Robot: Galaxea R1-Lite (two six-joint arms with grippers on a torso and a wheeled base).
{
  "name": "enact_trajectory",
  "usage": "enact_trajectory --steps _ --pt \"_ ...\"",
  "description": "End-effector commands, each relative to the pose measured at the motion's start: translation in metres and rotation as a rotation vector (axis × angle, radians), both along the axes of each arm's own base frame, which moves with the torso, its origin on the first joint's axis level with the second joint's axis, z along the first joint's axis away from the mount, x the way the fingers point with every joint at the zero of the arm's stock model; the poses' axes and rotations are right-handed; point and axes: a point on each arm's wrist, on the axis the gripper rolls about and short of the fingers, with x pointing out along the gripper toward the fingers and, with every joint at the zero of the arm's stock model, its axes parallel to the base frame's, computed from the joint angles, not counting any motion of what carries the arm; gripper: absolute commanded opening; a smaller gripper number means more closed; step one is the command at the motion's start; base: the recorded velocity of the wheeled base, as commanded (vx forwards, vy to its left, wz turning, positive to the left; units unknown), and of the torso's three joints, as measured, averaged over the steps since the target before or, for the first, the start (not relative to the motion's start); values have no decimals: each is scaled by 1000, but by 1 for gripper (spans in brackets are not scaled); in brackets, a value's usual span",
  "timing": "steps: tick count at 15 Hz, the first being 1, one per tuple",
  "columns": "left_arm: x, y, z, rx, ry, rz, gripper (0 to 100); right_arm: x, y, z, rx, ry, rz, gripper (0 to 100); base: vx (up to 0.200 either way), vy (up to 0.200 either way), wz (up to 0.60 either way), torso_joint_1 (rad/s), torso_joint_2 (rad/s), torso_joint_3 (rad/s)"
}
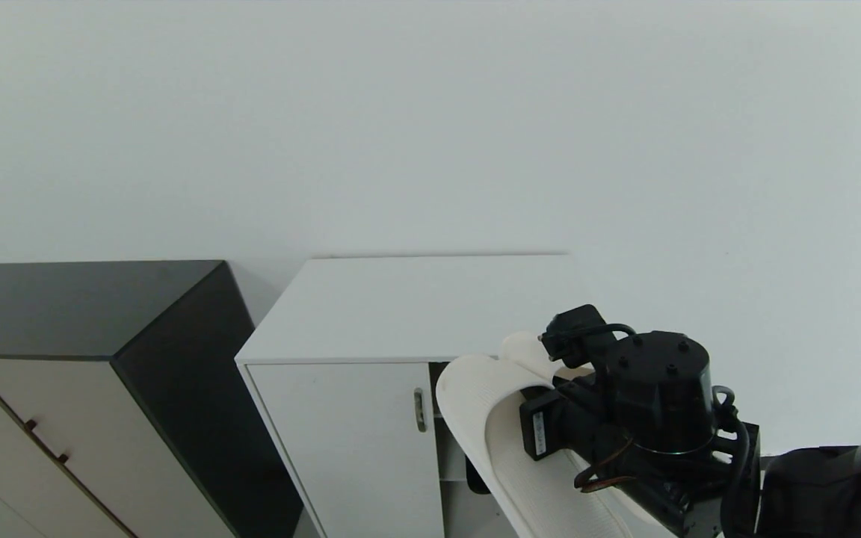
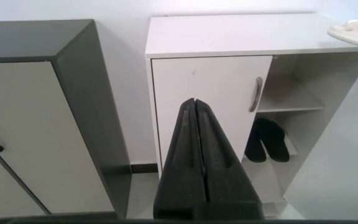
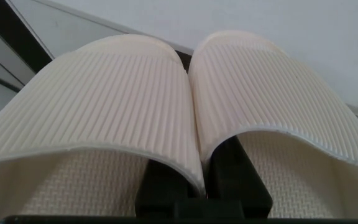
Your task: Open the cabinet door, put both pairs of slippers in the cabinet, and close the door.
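The white cabinet (image 1: 400,306) stands against the wall, its left door (image 2: 207,106) closed and its right half open onto shelves (image 2: 288,99). A black pair of slippers (image 2: 267,140) lies on a lower shelf inside. My right gripper (image 1: 550,418) is shut on the cream ribbed pair of slippers (image 3: 185,93), held side by side in front of the open half, level with the cabinet's top; their toes also appear (image 2: 356,31). Farther back, facing the closed door, my left gripper (image 2: 196,107) is shut with nothing in it.
A dark grey cabinet (image 1: 87,306) with beige doors stands close to the left of the white one, with a narrow gap between them. A bare white wall is behind both. The closed door carries a metal handle (image 2: 255,94).
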Motion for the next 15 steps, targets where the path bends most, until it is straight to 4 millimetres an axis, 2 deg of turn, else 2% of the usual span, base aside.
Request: enact_trajectory --steps 1,7,15 --pt "0 0 0 0 0 0 0 -1 0 0 1 1 4 0 0 0 0 0 0 0" --pt "0 0 0 0 0 0 0 0 1 -3 -8 6 1 0 0 0 0 -155 350 198" --pt "0 0 0 0 0 0 0 1 2 -8 -19 15 0 0 0 0 0 -226 539 311"
